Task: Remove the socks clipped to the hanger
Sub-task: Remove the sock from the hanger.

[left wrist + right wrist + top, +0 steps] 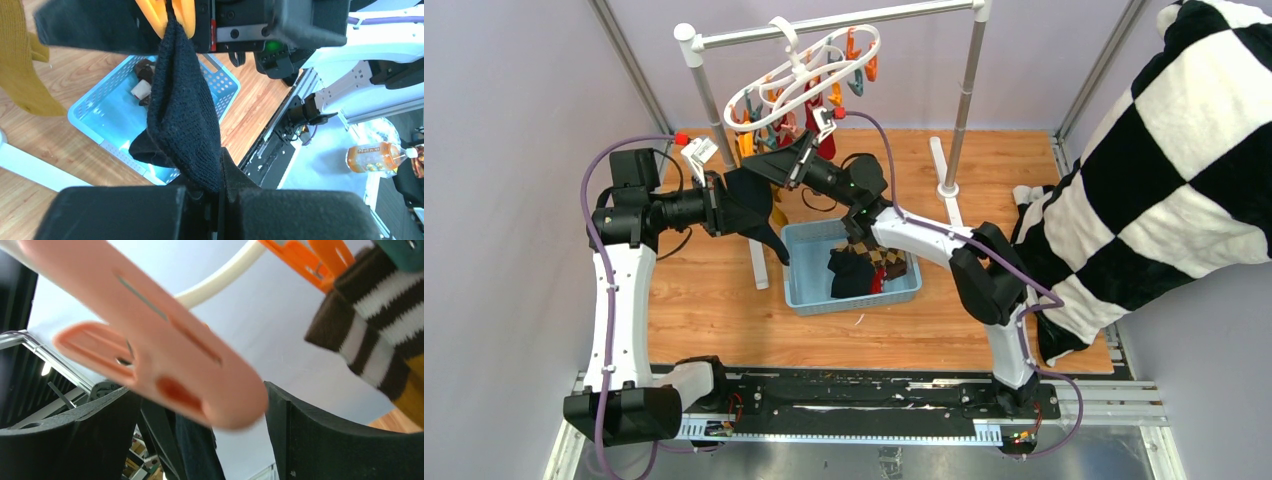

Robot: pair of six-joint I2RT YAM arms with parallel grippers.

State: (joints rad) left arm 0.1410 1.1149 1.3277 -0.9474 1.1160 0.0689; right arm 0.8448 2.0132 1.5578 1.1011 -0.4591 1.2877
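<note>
Nearest my left wrist lens are the fingers of the left gripper [219,207], pressed together on the lower end of the dark sock [185,110]. This black knit hangs limp from there up to a yellow peg [172,12], with its top tucked between the peg's legs. Under it sits the pale blue basket [92,95], with a few socks [869,265] already lying inside. On the other wrist view, the right gripper [200,440] has its fingers spread wide on either side of a big orange peg [165,355]. I can't tell whether either pad touches it. From above, both grippers sit close together beneath the white ring hanger [804,75], which hangs by its hook from the grey rail stand [824,25]. A brown-and-white striped sock [370,335] hangs from a teal peg [405,250], and a mustard sock [20,65] dangles to one side. I judge the dark sock to be light, soft and stretchy. Pulled from its far end, it would stretch before the peg lets go, and the hanger would tip and swing. I'd rather hold it near the clipped edge, or have the peg squeezed open while I draw it down. The checkered blanket [1164,170] lies well off to the right.
</note>
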